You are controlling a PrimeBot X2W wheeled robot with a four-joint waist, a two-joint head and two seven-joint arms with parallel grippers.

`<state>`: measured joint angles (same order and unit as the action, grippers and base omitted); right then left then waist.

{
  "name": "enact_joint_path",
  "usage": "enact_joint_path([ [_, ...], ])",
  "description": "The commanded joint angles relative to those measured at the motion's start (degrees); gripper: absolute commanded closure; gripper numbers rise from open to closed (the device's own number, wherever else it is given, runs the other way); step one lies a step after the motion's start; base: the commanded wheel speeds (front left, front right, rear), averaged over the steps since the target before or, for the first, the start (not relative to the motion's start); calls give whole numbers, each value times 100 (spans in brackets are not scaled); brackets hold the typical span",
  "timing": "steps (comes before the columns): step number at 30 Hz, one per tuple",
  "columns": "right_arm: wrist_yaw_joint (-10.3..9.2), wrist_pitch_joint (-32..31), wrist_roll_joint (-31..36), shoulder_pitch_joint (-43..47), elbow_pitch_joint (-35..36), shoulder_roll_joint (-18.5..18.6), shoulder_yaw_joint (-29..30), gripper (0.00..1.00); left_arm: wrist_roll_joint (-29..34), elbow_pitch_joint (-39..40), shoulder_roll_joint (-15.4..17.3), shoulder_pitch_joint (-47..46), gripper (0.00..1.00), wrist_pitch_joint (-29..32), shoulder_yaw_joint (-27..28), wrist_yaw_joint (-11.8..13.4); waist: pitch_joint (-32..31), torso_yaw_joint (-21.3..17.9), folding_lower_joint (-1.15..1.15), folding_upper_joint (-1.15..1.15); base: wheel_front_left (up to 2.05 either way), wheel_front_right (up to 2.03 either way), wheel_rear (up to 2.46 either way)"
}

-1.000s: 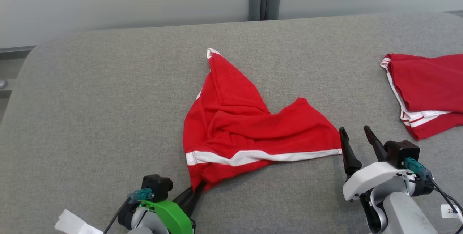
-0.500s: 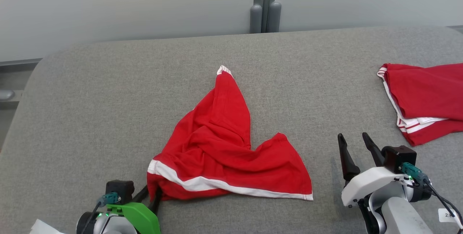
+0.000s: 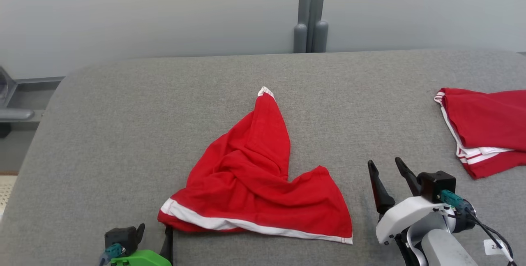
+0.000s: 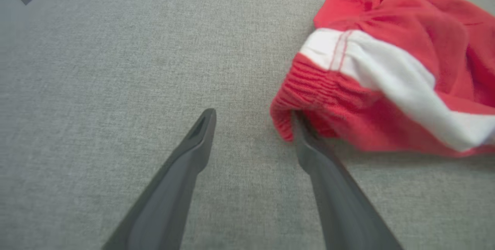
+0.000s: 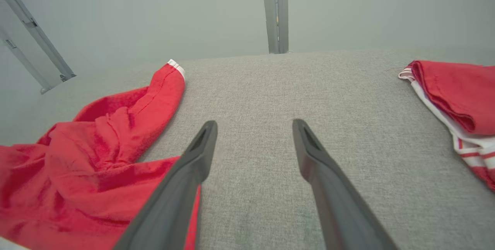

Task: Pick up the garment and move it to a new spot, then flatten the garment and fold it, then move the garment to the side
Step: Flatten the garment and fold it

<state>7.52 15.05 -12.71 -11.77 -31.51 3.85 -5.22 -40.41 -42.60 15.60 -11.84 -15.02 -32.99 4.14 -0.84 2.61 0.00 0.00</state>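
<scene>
The garment (image 3: 254, 183), red with a white band along its near hem, lies crumpled in the middle of the grey padded table (image 3: 123, 134), one cuffed point stretching away from me. My left gripper (image 4: 254, 116) is open at the garment's near left corner (image 4: 309, 99); its right finger touches the ribbed red edge and nothing sits between the fingers. In the head view the left gripper (image 3: 158, 241) is at the bottom edge. My right gripper (image 3: 385, 162) is open and empty just right of the garment (image 5: 96, 157), hovering over bare fabric.
A second red garment with red-white striped trim (image 3: 485, 130) lies folded at the table's right edge. A grey post (image 3: 311, 11) stands behind the table against a pale wall. The table's rounded left corner (image 3: 53, 93) drops off to the floor.
My left gripper dragged the garment's corner toward the near left, then opened and let it go. The head view has shifted, so the table sits lower in it. The right gripper stayed open.
</scene>
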Motion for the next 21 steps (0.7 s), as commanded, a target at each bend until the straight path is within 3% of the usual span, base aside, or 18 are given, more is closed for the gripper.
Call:
enact_joint_path([
  [1, -7, 14, 17, -63, 1, 8, -67, 0, 107, 72, -35, 138, 0, -13, 78, 42, -9, 174, 0, 0, 0, 0, 0],
  [13, -7, 15, -144, -737, -217, 8, -948, 0, 909, 431, -359, 205, 0, -14, 661, -111, 303, 912, 0, 0, 0, 0, 0],
  [21, -8, -210, -621, -1366, -718, 359, -2294, 0, 1700, 1183, -705, 345, 0, -14, 1182, -287, 530, 1639, 0, 0, 0, 0, 0],
])
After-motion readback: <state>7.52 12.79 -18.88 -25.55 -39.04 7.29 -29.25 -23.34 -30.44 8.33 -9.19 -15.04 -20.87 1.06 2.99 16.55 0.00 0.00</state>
